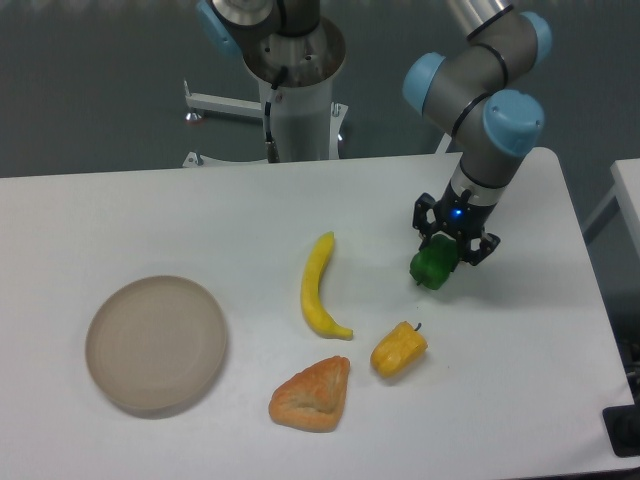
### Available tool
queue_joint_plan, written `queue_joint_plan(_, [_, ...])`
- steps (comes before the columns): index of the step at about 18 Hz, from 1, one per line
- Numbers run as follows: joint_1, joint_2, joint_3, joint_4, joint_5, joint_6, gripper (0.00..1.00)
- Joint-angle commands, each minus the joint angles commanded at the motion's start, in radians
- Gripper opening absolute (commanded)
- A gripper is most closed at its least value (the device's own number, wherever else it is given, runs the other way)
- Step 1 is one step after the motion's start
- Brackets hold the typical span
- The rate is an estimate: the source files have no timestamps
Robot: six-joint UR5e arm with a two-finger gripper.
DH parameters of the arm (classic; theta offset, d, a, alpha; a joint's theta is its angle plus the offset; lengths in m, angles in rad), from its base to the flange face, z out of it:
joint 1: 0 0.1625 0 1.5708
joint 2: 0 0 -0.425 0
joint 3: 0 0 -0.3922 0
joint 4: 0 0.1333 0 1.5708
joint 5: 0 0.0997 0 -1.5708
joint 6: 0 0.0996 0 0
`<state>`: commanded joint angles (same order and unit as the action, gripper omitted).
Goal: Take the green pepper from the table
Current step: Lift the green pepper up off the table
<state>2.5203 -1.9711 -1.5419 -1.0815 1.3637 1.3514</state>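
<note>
Gripper (447,252) is down over the green pepper (432,268), black fingers (424,217) pinched in on either side of it, so it grips the pepper. A blue light glows on the wrist just above. The pepper sits at the right side of the table (150,220); whether it touches the surface or hangs just off it cannot be told. Taking the pepper as the mark: banana (319,286) to its left, yellow pepper (398,350) below it and close, pastry (311,394) lower left, and the plate (156,343) far off to the left.
</note>
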Motion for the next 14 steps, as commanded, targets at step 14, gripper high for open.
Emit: queue_joint_plan(14, [-0.083,-0.121,0.292,-0.005,0.161,0.114,0.33])
